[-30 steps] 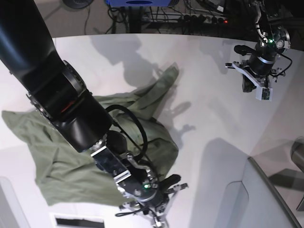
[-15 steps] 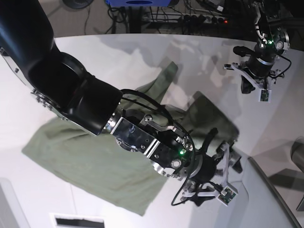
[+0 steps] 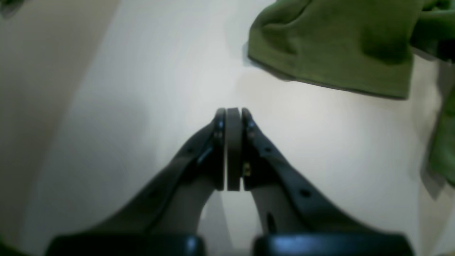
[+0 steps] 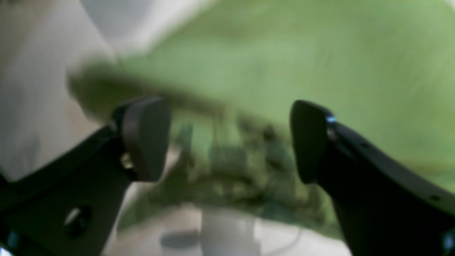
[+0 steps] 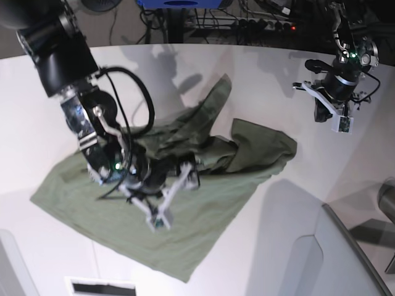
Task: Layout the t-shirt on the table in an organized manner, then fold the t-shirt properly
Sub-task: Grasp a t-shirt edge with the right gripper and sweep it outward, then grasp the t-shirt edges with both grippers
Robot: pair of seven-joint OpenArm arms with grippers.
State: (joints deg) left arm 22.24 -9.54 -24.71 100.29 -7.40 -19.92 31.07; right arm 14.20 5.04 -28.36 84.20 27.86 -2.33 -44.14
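The olive-green t-shirt (image 5: 185, 209) lies spread and creased across the middle of the white table (image 5: 271, 80). One folded flap reaches right and a narrow strip points toward the far edge. My right gripper (image 5: 176, 185) hovers low over the shirt's middle. In the right wrist view the right gripper (image 4: 227, 138) is open, with blurred green cloth (image 4: 284, 64) beyond its fingers and nothing between them. My left gripper (image 5: 327, 111) hangs over bare table at the far right, apart from the shirt. In its wrist view the left gripper (image 3: 233, 113) is shut and empty, with the shirt's edge (image 3: 330, 46) ahead to the right.
A grey angled panel (image 5: 349, 259) with a dark edge rises at the lower right. Cables and a power strip (image 5: 259, 21) lie beyond the table's curved far edge. A white slotted piece (image 5: 102, 287) sits at the bottom edge.
The right arm dragged part of the shirt to the right, let go of it and opened, then swung back left over the shirt's middle. The left arm stayed still.
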